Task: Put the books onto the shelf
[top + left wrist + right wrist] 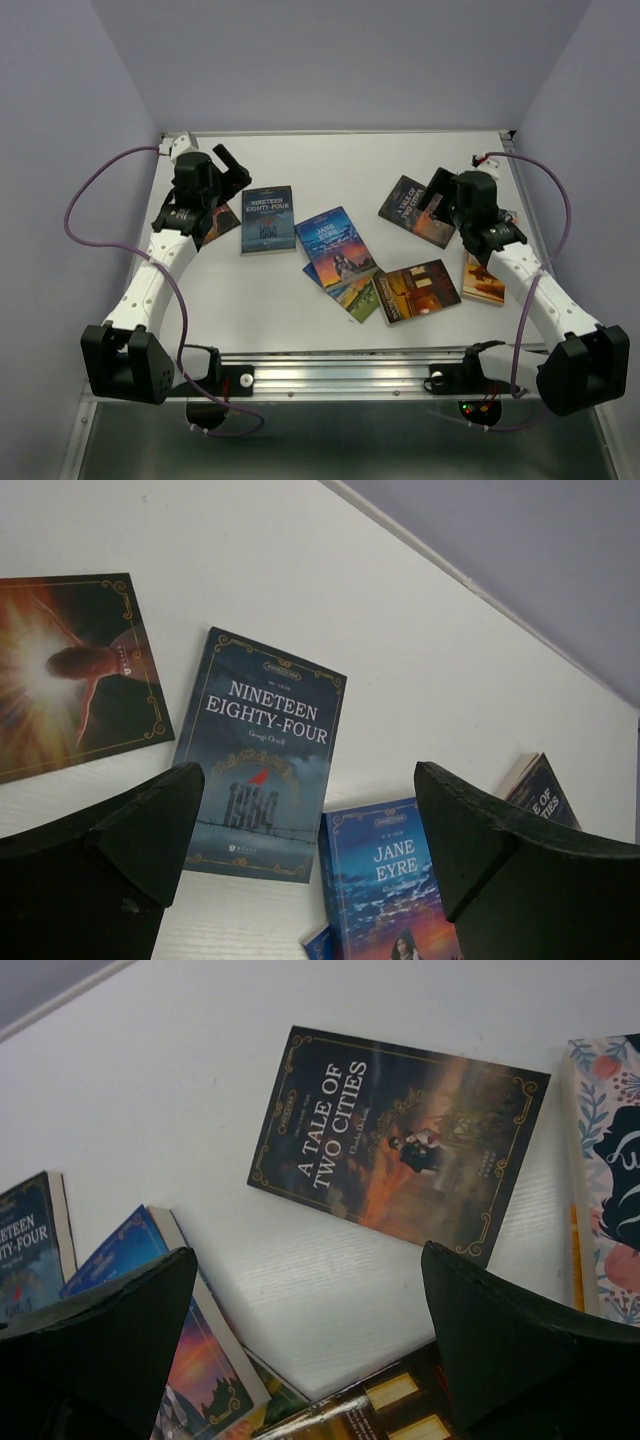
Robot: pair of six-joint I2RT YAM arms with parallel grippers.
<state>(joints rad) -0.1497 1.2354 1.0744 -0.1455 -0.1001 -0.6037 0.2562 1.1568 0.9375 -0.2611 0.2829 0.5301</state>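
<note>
Several books lie flat on the white table (330, 165): dark blue Nineteen Eighty-Four (267, 219), blue Jane Eyre (336, 247) on top of a green-covered one (357, 297), dark A Tale of Two Cities (415, 210), a brown one (416, 290), an orange one (483, 280) under the right arm, and a dark one with an orange glow (75, 670). My left gripper (232, 163) hangs open above the table, left of Nineteen Eighty-Four (262, 750). Open as well, my right gripper (306, 1253) hovers beside A Tale of Two Cities (400, 1135). No shelf is in view.
Lilac walls close the table at the back and on both sides. A metal rail (350, 375) runs along the near edge between the arm bases. Purple cables (90, 200) loop outward from each arm. A floral-covered book (610, 1180) lies at the far right.
</note>
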